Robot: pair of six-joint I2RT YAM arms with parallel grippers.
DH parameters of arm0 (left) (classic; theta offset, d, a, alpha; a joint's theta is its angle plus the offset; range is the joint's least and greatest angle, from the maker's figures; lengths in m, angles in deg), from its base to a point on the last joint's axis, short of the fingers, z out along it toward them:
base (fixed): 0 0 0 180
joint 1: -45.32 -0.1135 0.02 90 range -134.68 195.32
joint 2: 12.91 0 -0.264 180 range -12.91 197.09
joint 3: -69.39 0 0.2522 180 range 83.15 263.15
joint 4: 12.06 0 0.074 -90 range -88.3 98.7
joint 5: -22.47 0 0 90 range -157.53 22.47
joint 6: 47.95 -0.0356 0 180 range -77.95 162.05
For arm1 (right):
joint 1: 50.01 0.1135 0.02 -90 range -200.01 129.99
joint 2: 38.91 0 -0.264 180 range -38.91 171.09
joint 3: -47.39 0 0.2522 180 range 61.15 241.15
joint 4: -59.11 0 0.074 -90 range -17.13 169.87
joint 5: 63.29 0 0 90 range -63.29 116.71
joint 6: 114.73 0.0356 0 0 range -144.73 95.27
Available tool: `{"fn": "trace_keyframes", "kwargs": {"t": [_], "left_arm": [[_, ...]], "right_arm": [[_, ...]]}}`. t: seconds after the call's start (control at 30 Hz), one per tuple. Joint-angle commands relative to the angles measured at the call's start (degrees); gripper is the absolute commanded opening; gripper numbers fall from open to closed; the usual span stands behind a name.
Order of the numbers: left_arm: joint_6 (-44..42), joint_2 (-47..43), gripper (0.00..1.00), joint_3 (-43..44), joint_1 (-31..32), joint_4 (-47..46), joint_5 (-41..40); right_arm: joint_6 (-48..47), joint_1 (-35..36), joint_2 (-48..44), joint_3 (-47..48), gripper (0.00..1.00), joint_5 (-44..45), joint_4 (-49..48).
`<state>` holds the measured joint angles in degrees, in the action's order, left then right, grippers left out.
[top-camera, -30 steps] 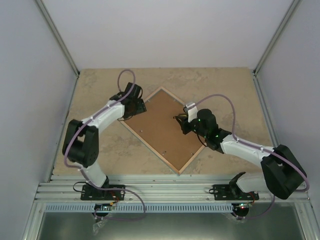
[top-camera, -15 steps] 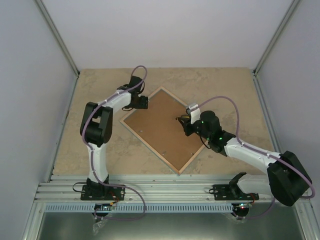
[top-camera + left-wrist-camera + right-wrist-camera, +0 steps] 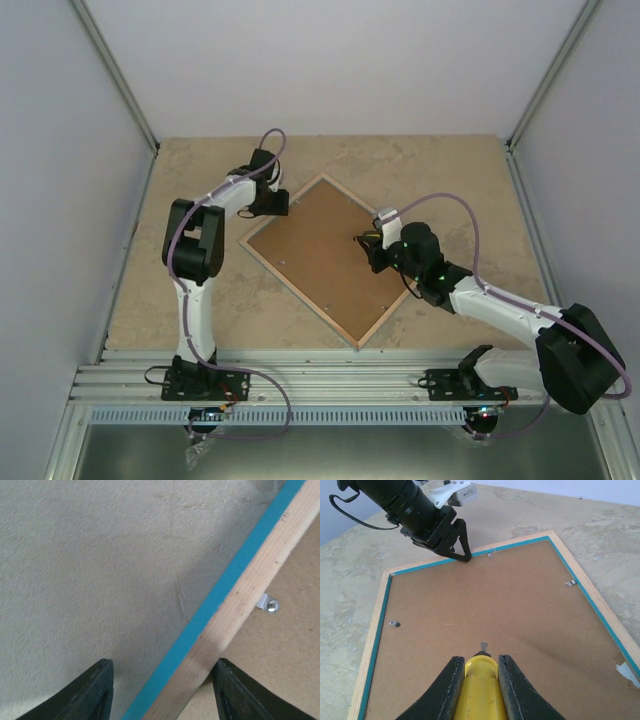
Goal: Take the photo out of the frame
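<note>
While frame (image 3: 240, 607) holds backing board (image 3: 325, 255) | left fingers (image 3: 92, 692) spread astride it | right fingers (image 3: 452, 685) clamp yellow tool (image 3: 481, 685)

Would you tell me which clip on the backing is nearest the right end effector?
The clip at the frame's upper-right rim; the others sit farther off.

Frame (image 3: 385, 317) lies face-down on bench (image 3: 450, 170), set cornerwise, brown backing board (image 3: 320, 255) uppermost. Left end effector (image 3: 278, 207) at the frame's upper-left rim. Right end effector (image 3: 367, 243) over the board's right portion, yellow object (image 3: 370, 236) at its tip.
</note>
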<state>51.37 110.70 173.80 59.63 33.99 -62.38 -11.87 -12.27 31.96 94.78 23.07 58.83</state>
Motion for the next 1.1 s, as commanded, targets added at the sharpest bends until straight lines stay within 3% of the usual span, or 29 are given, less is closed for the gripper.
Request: {"fn": "trace_keyframes", "kwargs": {"t": [0.0, 0.2, 0.4, 0.67, 1.07], "left_arm": [[-0.1, 0.0, 0.53, -0.2, 0.0, 1.2, 0.9], [2.0, -3.2, 0.34, -3.6, 0.0, 1.9, 1.7], [6.1, -6.5, 0.24, -9.0, 0.0, 1.8, 0.8], [11.8, -13.6, 0.18, -18.4, 0.8, 0.2, 5.1], [18.2, -22.1, 0.13, -29.5, 7.0, -3.3, 5.2]], "right_arm": [[0.0, -0.2, -0.5, 0.0, 0.00, 0.5, -0.2], [0.1, -0.2, -0.9, 0.1, 0.01, 0.3, -0.3], [0.5, -0.1, -1.1, 0.1, 0.00, -0.7, -0.6], [0.8, 0.0, -1.4, 0.1, 0.00, -2.4, -0.9], [0.1, 0.6, 0.2, 0.8, 0.00, -6.6, -1.9]]}}
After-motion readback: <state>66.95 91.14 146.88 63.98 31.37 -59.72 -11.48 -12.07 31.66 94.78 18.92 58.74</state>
